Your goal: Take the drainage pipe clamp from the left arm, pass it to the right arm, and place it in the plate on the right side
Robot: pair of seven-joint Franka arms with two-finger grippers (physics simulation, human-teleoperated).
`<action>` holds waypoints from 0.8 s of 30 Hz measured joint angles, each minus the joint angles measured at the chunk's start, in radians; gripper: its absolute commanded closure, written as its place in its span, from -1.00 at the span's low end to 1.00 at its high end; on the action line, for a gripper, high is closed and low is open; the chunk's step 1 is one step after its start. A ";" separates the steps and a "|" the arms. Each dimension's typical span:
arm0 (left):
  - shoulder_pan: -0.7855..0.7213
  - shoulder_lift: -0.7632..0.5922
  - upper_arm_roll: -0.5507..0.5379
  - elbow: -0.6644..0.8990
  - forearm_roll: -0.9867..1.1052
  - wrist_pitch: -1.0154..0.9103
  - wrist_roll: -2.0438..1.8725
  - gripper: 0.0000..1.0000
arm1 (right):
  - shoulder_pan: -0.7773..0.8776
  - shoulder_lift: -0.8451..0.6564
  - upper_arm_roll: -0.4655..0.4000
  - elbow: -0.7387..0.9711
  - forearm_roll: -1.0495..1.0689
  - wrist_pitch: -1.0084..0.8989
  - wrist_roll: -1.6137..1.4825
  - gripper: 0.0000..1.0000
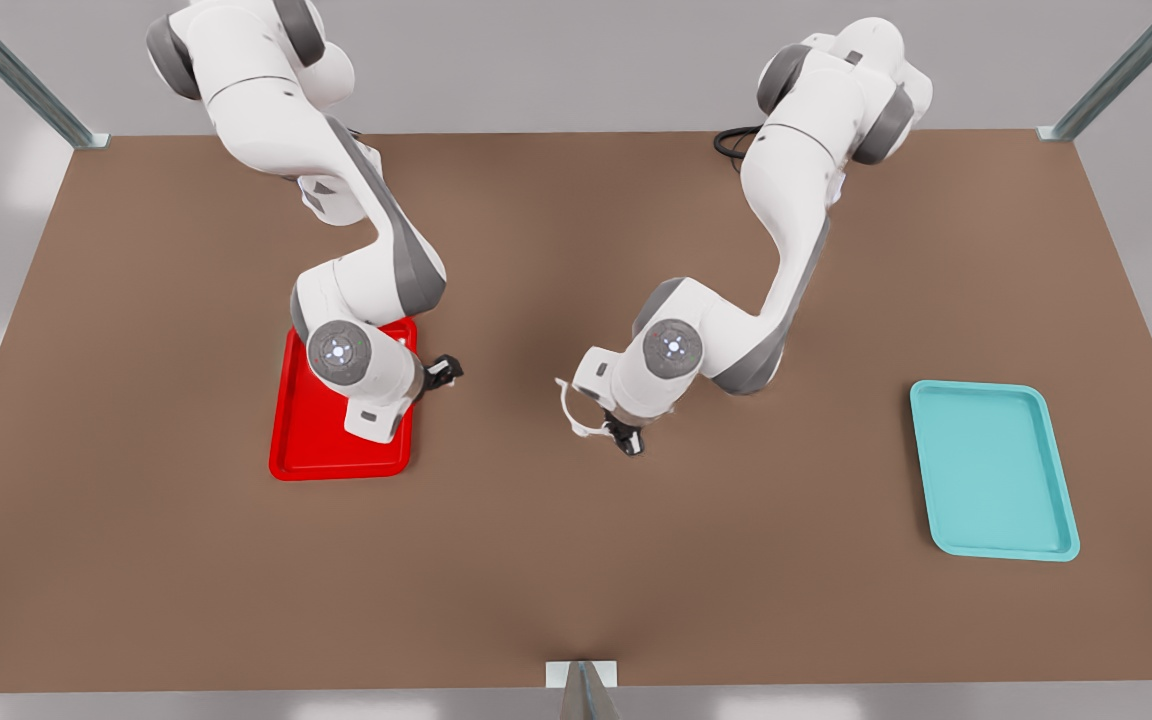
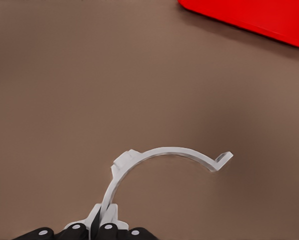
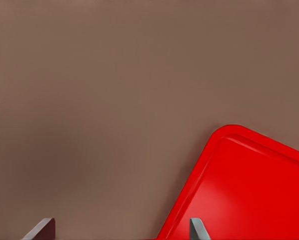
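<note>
Gripping the drainage pipe clamp by one end, my left claw holds the white arc above the brown counter, near its middle. My right claw hovers beside the red plate, fingers spread apart. I see a teal tray at the front view's right.
</note>
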 measured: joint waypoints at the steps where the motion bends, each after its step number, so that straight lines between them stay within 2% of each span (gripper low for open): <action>1: -0.012 0.001 -0.005 0.002 0.000 0.005 -0.053 0.57 | 0.013 0.000 0.000 -0.017 0.006 0.038 0.001 -1.00; 10: -0.039 0.007 -0.011 0.006 -0.001 0.020 -0.410 0.57 | 0.115 -0.010 0.002 -0.096 0.026 0.303 0.005 -1.00; 24: -0.065 0.003 -0.011 0.004 0.026 -0.029 -0.582 0.57 | 0.159 0.085 0.022 -0.064 0.043 0.471 0.011 -1.00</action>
